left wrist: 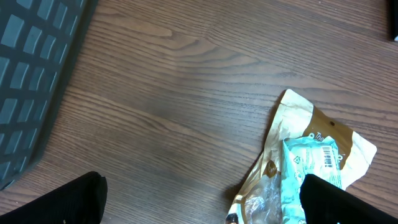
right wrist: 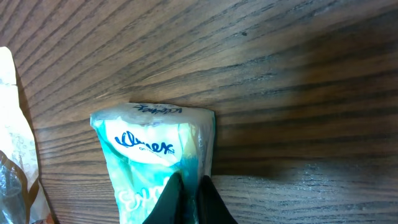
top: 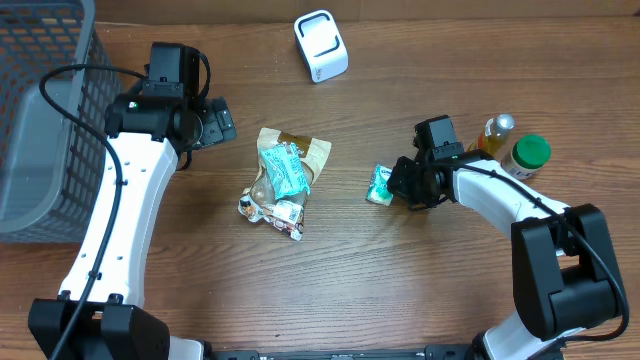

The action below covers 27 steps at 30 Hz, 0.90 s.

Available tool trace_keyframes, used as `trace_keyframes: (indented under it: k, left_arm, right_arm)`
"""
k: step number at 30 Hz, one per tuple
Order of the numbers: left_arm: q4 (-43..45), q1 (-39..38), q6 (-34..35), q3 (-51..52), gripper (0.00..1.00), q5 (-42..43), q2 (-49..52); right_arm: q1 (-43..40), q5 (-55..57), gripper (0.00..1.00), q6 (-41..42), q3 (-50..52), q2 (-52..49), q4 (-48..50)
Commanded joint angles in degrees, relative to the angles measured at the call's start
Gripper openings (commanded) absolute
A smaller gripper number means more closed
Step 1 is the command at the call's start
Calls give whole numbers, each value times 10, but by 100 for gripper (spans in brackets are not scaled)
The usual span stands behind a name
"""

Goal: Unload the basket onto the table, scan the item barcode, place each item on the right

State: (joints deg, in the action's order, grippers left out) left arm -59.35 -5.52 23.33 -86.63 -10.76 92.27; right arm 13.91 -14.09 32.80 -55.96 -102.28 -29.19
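Right gripper [right wrist: 186, 198]: jaws closed together, at one edge of the small teal-and-white plastic tissue pack [right wrist: 152, 146], which looks to lie flat on the wooden table [right wrist: 298, 56]. I read neither pick nor lift as made yet. No barcode visible on its upper face. Left gripper [left wrist: 199, 208]: spread wide, holding nothing, near the crumpled tan snack bag [left wrist: 295, 121]. Far edge: white boxy scanner [top: 320, 45], well apart from the pack. Carry and presentation remain.

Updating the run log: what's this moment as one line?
right gripper: shut at tissue pack | left gripper: open, empty, beside snack bags | scanner: untouched
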Motion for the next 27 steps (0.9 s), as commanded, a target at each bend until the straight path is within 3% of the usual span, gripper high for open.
trace_keyframes:
  k: [1,11,15,27]
  left_arm:
    - [0,-2,-15,-6,100,-2,-1]
    - [0,-2,-15,-6,100,-2,-1]
    - [0,-2,-15,-6,99,-2,-1]
    - [0,-2,-15,-6,99,-2,-1]
  right_arm:
    - [-1,51,8,-3,5,-9,-5]
    - [-1,50,9,-3,5,-9,-4]
    - [-1,50,4,-3,5,-9,-4]
    - [-1,44,4,-6,5,-9,-2]
